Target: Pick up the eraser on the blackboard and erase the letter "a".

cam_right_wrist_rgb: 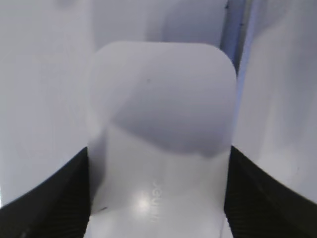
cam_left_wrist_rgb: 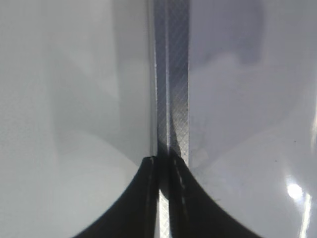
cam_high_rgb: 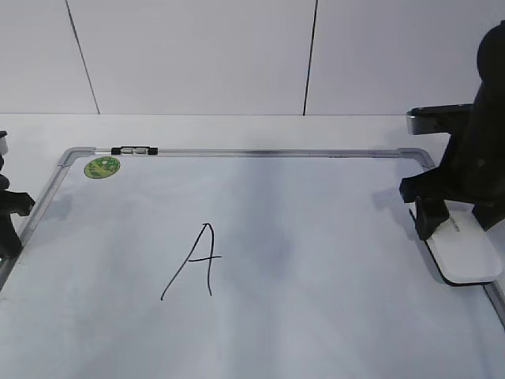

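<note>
The white eraser (cam_high_rgb: 471,259) lies flat at the right edge of the blackboard (cam_high_rgb: 331,213), a white board with a grey frame. My right gripper (cam_high_rgb: 456,227) straddles it, its black fingers pressed against both long sides. In the right wrist view the eraser (cam_right_wrist_rgb: 158,114) fills the space between the fingers (cam_right_wrist_rgb: 158,198). No lowercase "a" shows on the board; there is only a faint grey smudge (cam_high_rgb: 270,251) to the right of the capital "A" (cam_high_rgb: 194,260). My left gripper (cam_high_rgb: 9,225) is shut and empty over the board's left frame (cam_left_wrist_rgb: 173,99), fingertips (cam_left_wrist_rgb: 164,166) nearly touching.
A small black-and-silver marker (cam_high_rgb: 134,150) lies on the board's top frame. A round green sticker (cam_high_rgb: 102,166) sits in the top left corner. The board lies on a white table in front of a white wall.
</note>
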`<state>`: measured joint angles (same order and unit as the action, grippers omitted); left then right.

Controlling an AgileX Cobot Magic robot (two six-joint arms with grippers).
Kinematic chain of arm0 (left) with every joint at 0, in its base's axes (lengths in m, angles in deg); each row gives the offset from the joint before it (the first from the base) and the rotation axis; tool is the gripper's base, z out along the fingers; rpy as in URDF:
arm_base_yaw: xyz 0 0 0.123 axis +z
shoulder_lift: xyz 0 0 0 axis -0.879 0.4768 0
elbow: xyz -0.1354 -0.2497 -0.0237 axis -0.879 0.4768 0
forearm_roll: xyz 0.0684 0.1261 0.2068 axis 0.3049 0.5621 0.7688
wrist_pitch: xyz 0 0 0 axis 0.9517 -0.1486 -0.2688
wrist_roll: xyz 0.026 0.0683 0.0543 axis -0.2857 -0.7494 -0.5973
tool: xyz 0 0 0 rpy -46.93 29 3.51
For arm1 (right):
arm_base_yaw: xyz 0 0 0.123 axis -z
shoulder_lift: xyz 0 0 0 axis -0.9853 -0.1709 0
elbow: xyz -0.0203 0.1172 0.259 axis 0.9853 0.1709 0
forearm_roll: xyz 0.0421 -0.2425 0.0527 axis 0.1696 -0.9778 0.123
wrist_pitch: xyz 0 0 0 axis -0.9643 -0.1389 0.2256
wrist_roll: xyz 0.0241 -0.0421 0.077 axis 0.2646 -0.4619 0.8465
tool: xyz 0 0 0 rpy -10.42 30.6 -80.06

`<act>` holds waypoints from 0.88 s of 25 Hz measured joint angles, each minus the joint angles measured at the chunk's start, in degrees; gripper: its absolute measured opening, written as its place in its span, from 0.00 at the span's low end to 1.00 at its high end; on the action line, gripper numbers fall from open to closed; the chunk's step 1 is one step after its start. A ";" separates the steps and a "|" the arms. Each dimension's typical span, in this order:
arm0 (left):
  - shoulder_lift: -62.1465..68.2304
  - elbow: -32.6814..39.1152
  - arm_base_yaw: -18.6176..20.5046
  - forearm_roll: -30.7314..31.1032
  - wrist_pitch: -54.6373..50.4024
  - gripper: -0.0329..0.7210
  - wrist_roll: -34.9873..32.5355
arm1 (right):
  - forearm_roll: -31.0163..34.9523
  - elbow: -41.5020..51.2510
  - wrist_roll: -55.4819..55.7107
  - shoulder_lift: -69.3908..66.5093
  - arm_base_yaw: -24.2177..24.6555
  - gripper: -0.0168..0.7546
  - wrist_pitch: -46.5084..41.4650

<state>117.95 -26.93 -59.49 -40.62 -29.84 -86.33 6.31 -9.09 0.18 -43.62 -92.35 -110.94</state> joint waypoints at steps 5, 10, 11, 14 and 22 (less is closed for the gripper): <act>0.00 0.00 0.00 0.00 0.00 0.07 0.00 | -0.37 0.03 -0.27 0.00 1.33 0.74 2.38; 0.00 0.00 0.00 0.00 0.00 0.07 0.00 | -0.25 0.03 0.84 0.00 2.61 0.74 3.36; 0.00 0.00 0.00 0.00 0.00 0.07 0.00 | -0.25 0.03 0.84 0.00 3.07 0.74 3.36; 0.00 0.00 0.00 0.00 0.00 0.07 0.00 | -1.01 0.34 0.97 0.00 3.34 0.74 3.36; 0.00 0.00 0.00 0.00 0.00 0.07 0.00 | -1.13 2.66 0.97 0.00 3.39 0.74 3.93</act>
<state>117.95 -26.93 -59.49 -40.62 -29.84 -86.33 5.18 -6.43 1.14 -43.62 -88.96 -107.01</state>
